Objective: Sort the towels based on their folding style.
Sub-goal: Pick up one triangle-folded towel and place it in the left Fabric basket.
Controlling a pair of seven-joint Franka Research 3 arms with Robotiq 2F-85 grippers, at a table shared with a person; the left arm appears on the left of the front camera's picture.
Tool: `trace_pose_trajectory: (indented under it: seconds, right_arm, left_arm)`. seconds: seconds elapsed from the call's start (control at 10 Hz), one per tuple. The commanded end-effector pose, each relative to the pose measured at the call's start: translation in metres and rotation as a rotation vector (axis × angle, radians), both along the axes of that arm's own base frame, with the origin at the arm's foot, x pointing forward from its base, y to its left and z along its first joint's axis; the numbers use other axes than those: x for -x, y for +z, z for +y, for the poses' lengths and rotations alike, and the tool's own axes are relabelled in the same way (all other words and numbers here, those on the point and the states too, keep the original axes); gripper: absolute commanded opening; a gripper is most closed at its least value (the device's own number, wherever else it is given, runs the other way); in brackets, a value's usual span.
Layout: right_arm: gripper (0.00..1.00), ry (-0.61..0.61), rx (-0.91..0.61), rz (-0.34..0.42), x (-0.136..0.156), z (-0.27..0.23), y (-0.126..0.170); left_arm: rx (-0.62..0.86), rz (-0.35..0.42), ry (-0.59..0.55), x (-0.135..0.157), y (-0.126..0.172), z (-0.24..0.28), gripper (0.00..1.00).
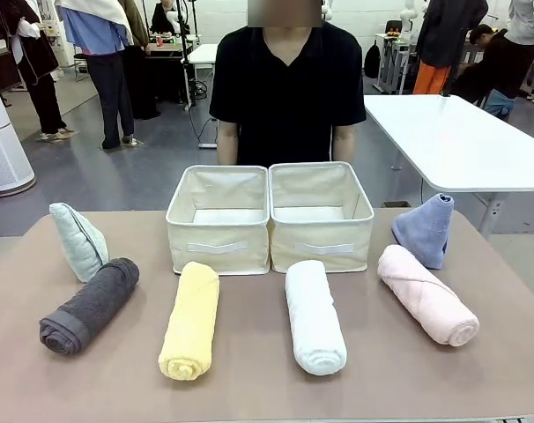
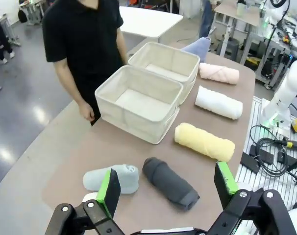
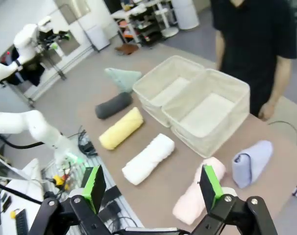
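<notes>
The left tool (image 2: 167, 182) is held above the table (image 1: 249, 392) on the robot's side, its green-padded fingers (image 2: 109, 188) set wide apart. The right tool (image 3: 152, 182) is likewise held high, with its fingers spread wide. All towels lie well apart from both tools.

Four rolled towels are laid in the nearest row. The dark grey roll (image 1: 89, 307) is at the left and lies at an angle. Next come the yellow roll (image 1: 190, 321) and the white roll (image 1: 314, 317), and the pink roll (image 1: 427, 295) is angled at the right.

Behind the row's ends two cone-shaped folds are placed. The pale mint cone (image 1: 77, 240) is just beside the dark grey roll, and the lavender-blue cone (image 1: 424, 229) is just beside the pink roll.

Between the cones, the left beige fabric bin (image 1: 218, 248) and the right beige fabric bin (image 1: 322, 247) are set side by side, walls touching.

At the far edge a person in a black top (image 1: 287, 88) is stationed behind the bins, arms hanging down.
</notes>
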State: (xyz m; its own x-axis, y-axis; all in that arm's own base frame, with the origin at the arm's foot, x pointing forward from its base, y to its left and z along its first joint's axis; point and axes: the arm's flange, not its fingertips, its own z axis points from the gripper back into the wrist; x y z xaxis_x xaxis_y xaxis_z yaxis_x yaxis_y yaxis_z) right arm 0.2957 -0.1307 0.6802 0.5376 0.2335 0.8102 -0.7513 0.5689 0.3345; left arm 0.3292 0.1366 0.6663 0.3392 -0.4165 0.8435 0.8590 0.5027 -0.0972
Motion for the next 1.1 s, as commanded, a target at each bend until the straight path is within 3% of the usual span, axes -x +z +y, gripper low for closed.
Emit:
trace_pose_trajectory:
  seconds: [0.0,0.3,0.4,1.0]
  right_arm:
    - [1.0,-0.074,0.034,0.012,0.007,0.006,-0.008]
    - [1.0,-0.129,0.042,0.015,0.007,0.003,-0.009]
    - [1.0,-0.068,0.036,-0.01,0.008,-0.004,-0.003]
    - [1.0,-0.068,0.036,-0.01,0.008,-0.004,-0.003]
  left_arm:
    - [-0.045,0.021,0.077,0.014,-0.004,-0.002,1.0]
    - [-0.071,0.036,0.101,0.017,-0.005,-0.006,1.0]
    - [-0.039,0.013,0.067,0.013,-0.001,0.006,1.0]
    - [-0.039,0.013,0.067,0.013,-0.001,0.006,1.0]
